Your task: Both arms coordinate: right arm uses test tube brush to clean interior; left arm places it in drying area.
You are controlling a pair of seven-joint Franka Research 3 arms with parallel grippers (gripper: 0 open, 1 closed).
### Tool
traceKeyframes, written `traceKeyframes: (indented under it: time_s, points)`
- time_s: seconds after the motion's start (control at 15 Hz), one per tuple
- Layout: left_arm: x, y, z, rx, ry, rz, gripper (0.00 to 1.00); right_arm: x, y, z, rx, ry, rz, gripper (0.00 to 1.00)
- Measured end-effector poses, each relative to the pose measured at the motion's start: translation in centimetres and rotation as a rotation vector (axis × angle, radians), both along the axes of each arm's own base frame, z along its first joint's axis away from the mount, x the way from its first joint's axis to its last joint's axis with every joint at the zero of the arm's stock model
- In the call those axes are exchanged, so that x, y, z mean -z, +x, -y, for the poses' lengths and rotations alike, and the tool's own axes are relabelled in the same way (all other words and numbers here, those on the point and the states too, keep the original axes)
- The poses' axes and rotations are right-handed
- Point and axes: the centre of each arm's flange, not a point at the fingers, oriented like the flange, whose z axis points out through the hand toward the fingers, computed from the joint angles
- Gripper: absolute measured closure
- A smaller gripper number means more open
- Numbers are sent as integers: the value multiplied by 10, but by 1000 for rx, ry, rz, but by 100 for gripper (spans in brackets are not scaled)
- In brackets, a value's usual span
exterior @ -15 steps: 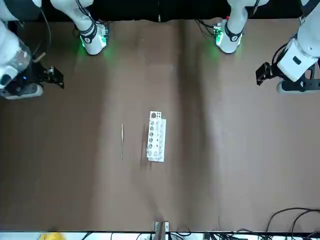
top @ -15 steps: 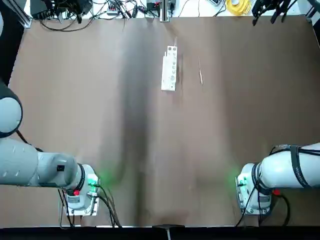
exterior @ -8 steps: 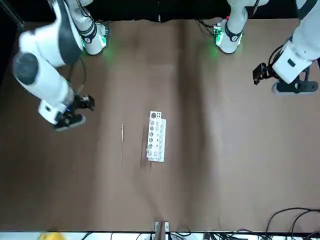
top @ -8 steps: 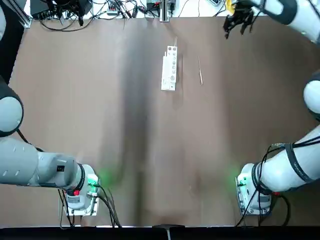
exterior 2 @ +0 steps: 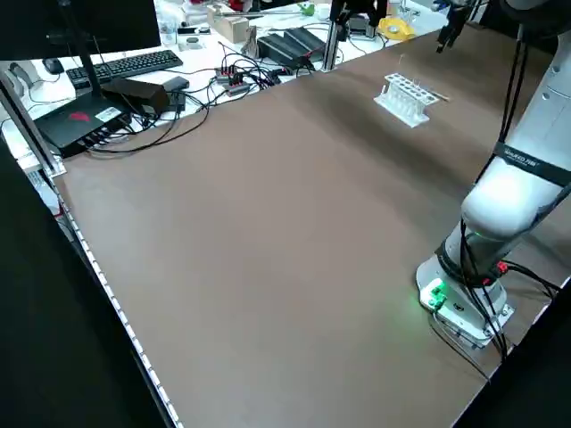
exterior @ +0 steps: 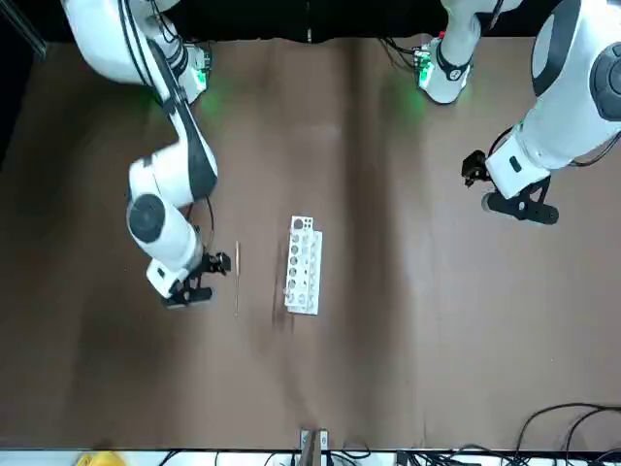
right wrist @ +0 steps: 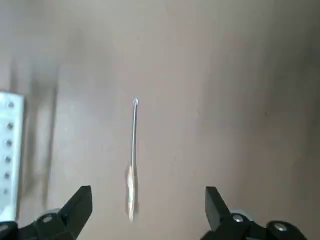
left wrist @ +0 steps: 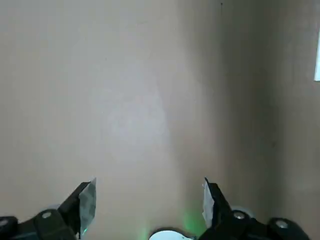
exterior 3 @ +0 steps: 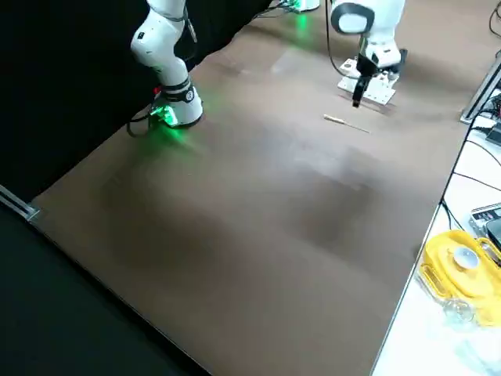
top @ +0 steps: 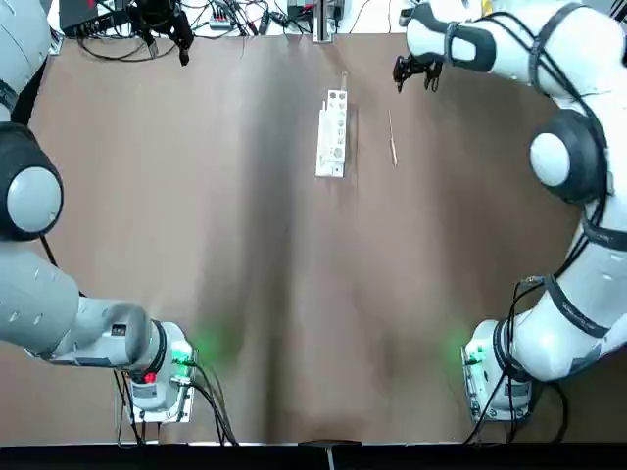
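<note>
The test tube brush (top: 392, 137) lies flat on the brown table, a thin tan stick just to the robot's right of the white rack, the drying area (top: 333, 134). My right gripper (right wrist: 146, 202) hovers open over the brush (right wrist: 134, 150), near its far end in the top view (top: 416, 71). In the front view it hangs beside the brush (exterior: 237, 277), apart from it. My left gripper (left wrist: 148, 200) is open above bare table, raised on the robot's left (exterior: 473, 170), far from the rack (exterior: 303, 265).
Cables, a keyboard and boxes crowd the bench beyond the table's far edge (exterior 2: 223, 71). A yellow object (exterior 3: 458, 262) lies off the table by that edge. Both arm bases glow green at the near edge (top: 162, 377) (top: 495, 377).
The right arm swung in from the far right corner and now hangs over the brush. The left arm moved in towards the table's far left. Brush and rack have not moved.
</note>
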Motion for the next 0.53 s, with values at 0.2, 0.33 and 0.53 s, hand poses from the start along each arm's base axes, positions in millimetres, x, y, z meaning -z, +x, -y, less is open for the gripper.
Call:
traceKeyframes:
  time_s: [0.2, 0.33, 0.53]
  points:
    - [-7, 3, -9, -18, -2, 15, 0, 40, 13, -12, 27, 16, 40, 1]
    - [-15, 3, -14, -42, -2, 30, 0, 61, 16, -19, 32, 18, 45, 4]
    - [-21, 1, -15, -62, 0, 43, 0, 87, 23, -23, 39, 12, 32, 4]
